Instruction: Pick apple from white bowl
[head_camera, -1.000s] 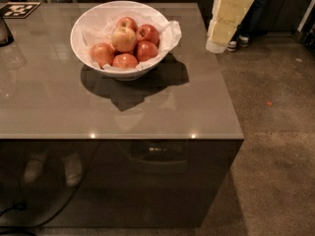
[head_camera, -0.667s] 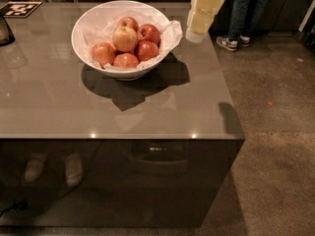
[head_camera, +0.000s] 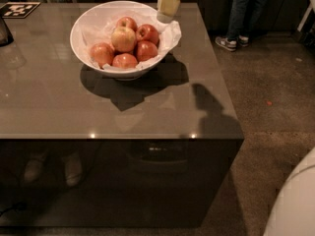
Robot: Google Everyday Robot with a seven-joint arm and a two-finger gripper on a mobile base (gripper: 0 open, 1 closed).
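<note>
Now our gripper [head_camera: 166, 14] hangs over the rim of the white bowl [head_camera: 78, 42] at about two o'clock; whether it is open or closed we cannot tell. We see the apple [head_camera: 123, 38] near the bowl's centre, touching the redder apples [head_camera: 146, 50].

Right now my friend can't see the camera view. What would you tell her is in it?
A pale robot gripper hangs over the far right rim of a white bowl on a glossy brown table. The bowl holds a yellow-gold apple among five redder apples, on crinkled paper. A person's legs stand beyond the table.
</note>
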